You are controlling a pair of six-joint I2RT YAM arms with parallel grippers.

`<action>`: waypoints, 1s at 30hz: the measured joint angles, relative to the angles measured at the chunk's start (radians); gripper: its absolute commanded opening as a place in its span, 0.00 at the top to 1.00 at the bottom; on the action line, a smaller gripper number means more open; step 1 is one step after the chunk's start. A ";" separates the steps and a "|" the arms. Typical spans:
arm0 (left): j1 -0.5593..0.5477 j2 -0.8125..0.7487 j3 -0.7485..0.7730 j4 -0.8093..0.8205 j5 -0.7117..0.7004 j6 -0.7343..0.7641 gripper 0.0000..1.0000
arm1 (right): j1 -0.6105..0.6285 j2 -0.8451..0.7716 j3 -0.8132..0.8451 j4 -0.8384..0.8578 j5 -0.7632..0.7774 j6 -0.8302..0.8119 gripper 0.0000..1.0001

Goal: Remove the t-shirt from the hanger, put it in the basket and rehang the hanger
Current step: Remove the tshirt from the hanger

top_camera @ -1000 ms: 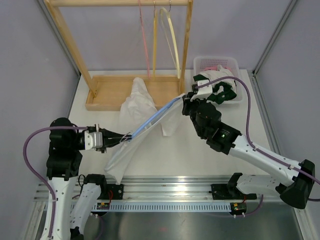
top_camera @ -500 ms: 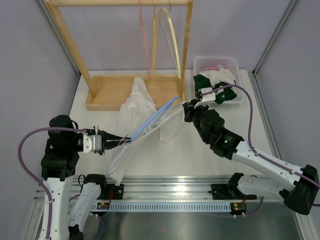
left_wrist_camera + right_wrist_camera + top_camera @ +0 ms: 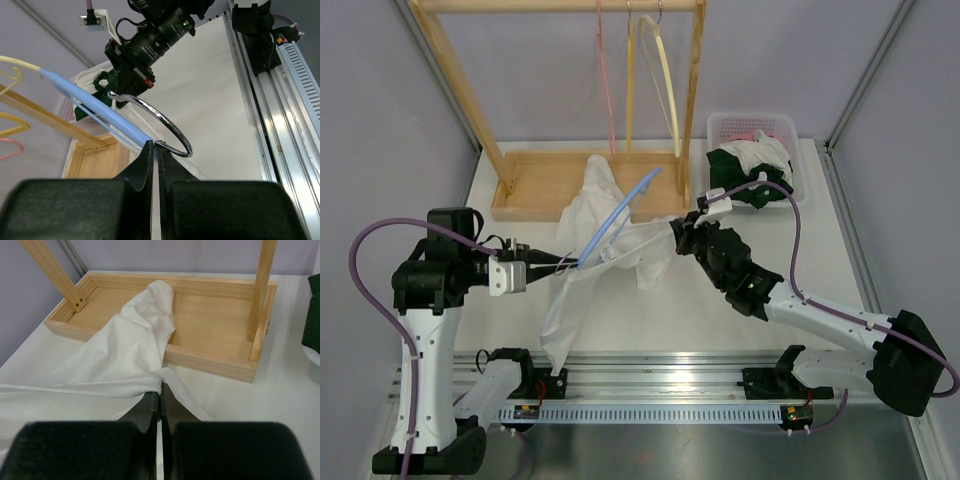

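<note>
White bench [image 3: 670, 320] carries a wooden rack [image 3: 535, 182] at far centre, w/ a pink hanger [image 3: 608, 80] and a yellow hanger [image 3: 665, 80] on its top rail. White t-shirt [image 3: 565, 300] lies partly bunched on the rack's base, then runs across the bench to the near left edge. One part is pulled taut twd the right arm. Basket [image 3: 750, 122] at far right, beside the rack post, holds dark green and white clothes. Blue hanger [image 3: 620, 205] slants over the shirt from near left up to far right. In the left wrist view one of its arms is bare of cloth. Left pincer [image 3: 156, 147] is clamped narrow on the hanger at the base of its metal hook [image 3: 165, 125]. Right pincer [image 3: 160, 390] is pinched tight on the shirt's ribbed edge, just near the rack base.
</note>
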 measured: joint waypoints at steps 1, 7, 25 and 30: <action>0.000 0.003 0.001 -0.014 0.000 0.022 1.00 | 0.000 0.004 -0.010 0.015 -0.014 0.003 1.00; 0.000 0.015 0.025 -0.060 0.000 0.088 1.00 | -0.003 0.042 -0.019 0.093 -0.125 0.007 1.00; 0.000 -0.045 -0.090 -0.091 0.000 0.344 1.00 | 0.262 0.401 -0.012 0.481 -0.225 -0.148 1.00; 0.001 -0.046 -0.119 -0.097 0.000 0.385 1.00 | 0.372 0.496 -0.010 0.570 -0.246 -0.330 0.96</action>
